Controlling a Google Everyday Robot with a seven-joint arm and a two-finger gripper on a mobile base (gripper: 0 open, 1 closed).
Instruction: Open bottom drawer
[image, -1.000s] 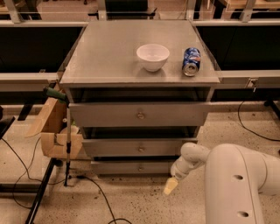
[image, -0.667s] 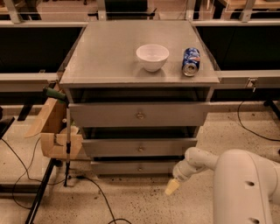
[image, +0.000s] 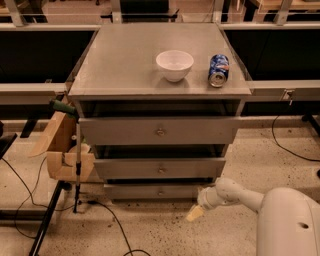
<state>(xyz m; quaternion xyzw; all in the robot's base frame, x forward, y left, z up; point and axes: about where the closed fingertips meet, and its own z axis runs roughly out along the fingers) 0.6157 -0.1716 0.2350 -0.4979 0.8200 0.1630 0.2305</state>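
Pincer (image: 195, 213) low beside bottom drawer (image: 155, 191), arm (image: 236, 193) angled downward, cannot tell its state

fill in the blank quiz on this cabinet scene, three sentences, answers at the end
1. The gripper hangs low by the floor, toward the picture's ____ of the knob on the bottom drawer.
2. On the cabinet, left of the blue can, stands a ____ bowl.
3. The cabinet has ____ drawers, each with a central knob.

Missing words: right; white; three
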